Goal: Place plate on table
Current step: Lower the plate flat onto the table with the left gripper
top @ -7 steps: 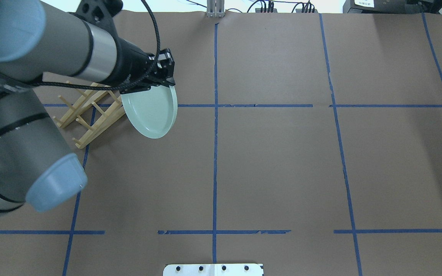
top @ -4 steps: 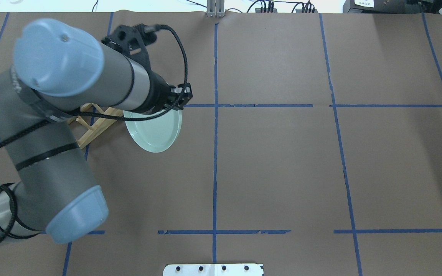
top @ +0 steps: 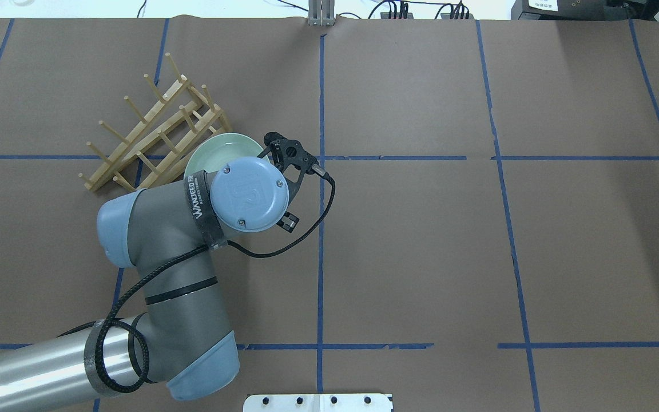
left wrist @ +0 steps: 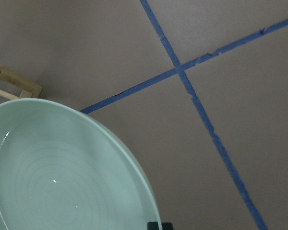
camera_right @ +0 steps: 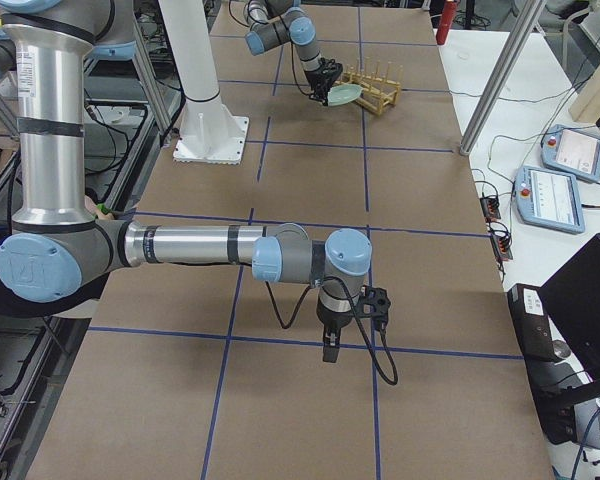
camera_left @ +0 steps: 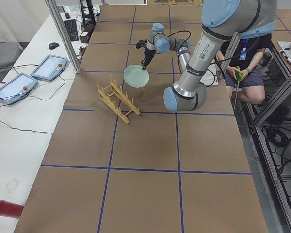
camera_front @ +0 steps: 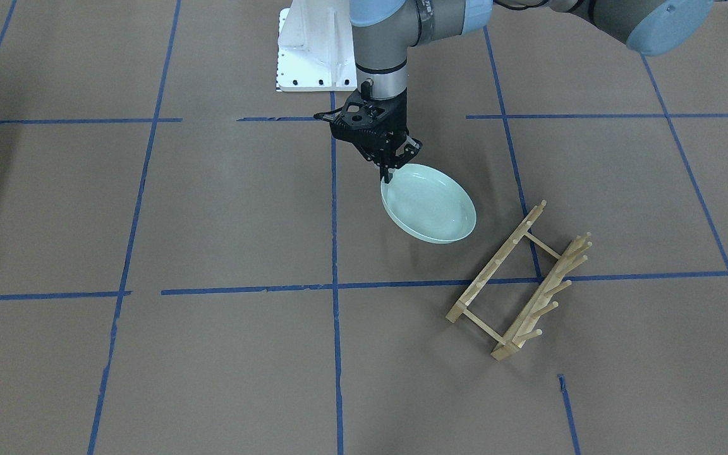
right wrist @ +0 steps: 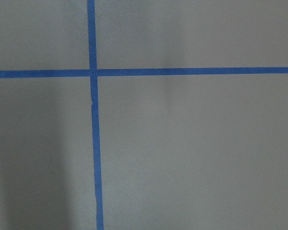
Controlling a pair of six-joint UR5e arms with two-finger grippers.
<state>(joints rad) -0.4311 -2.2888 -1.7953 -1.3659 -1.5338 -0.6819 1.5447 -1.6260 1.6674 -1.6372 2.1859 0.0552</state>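
The pale mint-green plate (camera_front: 430, 212) hangs face up and slightly tilted, just above the brown table (camera_front: 212, 208). My left gripper (camera_front: 391, 172) is shut on the plate's rim on the side nearest the robot base. In the overhead view the wrist hides most of the plate (top: 223, 150). The left wrist view shows its ringed inside (left wrist: 62, 182) over the tape grid. My right gripper (camera_right: 326, 350) points down at the table far from the plate. It shows only in the exterior right view, so I cannot tell whether it is open or shut.
The light wooden peg rack (camera_front: 522, 281) stands empty beside the plate, on the side away from the robot base, and also shows in the overhead view (top: 152, 131). The white robot base (camera_front: 313, 50) is at the near table edge. An operator (camera_left: 247, 58) sits behind the robot.
My left arm has swung and the wrist has turned downward. The plate has gone from steeply tilted beside the rack to nearly level and lower. The rack is now uncovered.
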